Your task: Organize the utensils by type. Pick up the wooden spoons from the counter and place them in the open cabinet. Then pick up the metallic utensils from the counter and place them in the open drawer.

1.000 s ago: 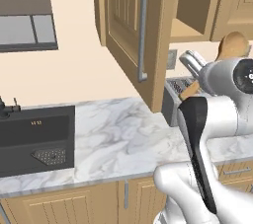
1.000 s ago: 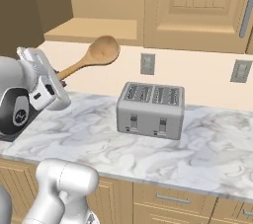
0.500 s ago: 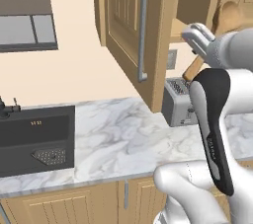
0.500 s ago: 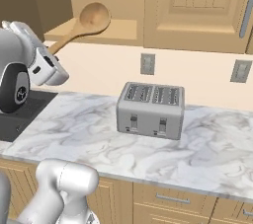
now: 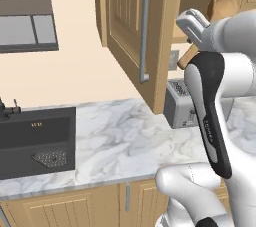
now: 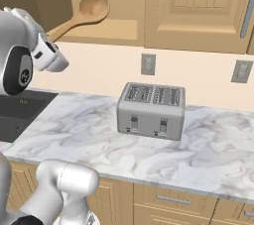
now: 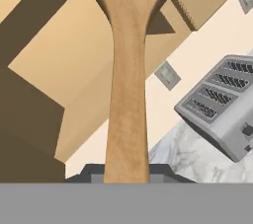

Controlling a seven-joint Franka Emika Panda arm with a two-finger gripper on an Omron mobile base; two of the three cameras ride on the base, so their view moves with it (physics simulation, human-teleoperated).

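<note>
- The gripper [image 6: 49, 45] is raised high above the counter [image 6: 208, 144], its fingers pinching the handle of the large wooden spoon [image 6: 82, 15].
- The spoon slants up and away from the hand, with its oval bowl up at the level of the open cabinet [image 6: 106, 26], in front of the cabinet's dark inside and light shelf floor.
- In the hand view the spoon's handle [image 7: 127, 114] runs straight up the middle from between the fingers, with the cabinet's inside behind it.
- The cabinet door [image 5: 135, 36] stands swung out over the counter, its long silver bar handle [image 5: 145, 26] upright.
- The counter is white-and-grey marbled stone over light-wood fronts with silver handles.
- A silver four-slot toaster [image 6: 151, 110] stands on the counter near the wall, below two wall outlets [image 6: 147, 64].
- A dark sink [image 5: 35, 141] is set into the counter on the left, below a window [image 5: 27, 26].
- The wall is a plain pale peach.
</note>
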